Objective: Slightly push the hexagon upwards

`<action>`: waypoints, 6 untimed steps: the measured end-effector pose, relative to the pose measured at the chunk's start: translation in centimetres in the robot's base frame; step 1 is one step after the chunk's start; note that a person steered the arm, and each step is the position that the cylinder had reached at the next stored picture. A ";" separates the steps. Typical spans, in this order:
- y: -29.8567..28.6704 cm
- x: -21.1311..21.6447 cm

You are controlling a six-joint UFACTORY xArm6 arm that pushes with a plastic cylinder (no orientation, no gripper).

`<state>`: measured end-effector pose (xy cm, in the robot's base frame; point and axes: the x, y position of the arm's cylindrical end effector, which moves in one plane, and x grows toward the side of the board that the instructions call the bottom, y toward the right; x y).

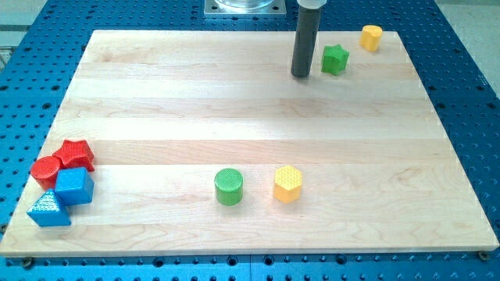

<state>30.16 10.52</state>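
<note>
Near the view's bottom, slightly right of centre, stands the yellow hexagon (287,184), upright on the wooden worktop (156,94) with bare board above it. I judge it a small, stiff, light plastic block with a ribbed top; it should slide readily on the smooth wood and could twist if struck off-centre. No grasp is possible with this rig: it carries no gripper, only a rod, so nothing is clenched or released. Contact belongs on the lower face of the hexagon, the side toward the view's bottom, at its middle, with a short stroke toward the view's top.

Just to the left of the hexagon, apart from it, sits the green cylinder (229,187). My tip (301,75) rests far from both, near the view's top, right of centre; the rod stands almost vertical and rises out of the frame. The tip lies just left of the green star (335,59), without touching it, and a yellow block (371,37), its shape unclear, sits beyond at the top right corner.

At the view's lower left, four blocks are clustered: a red cylinder (46,168), a red star (76,154), a blue cube (74,186) and a blue triangular block (48,209).

To reach the pushing side I judge the tip must travel down the board and circle below the hexagon, keeping clear of the green cylinder.
</note>
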 end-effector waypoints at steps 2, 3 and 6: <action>1.9 0.9; 2.3 9.4; -7.1 30.2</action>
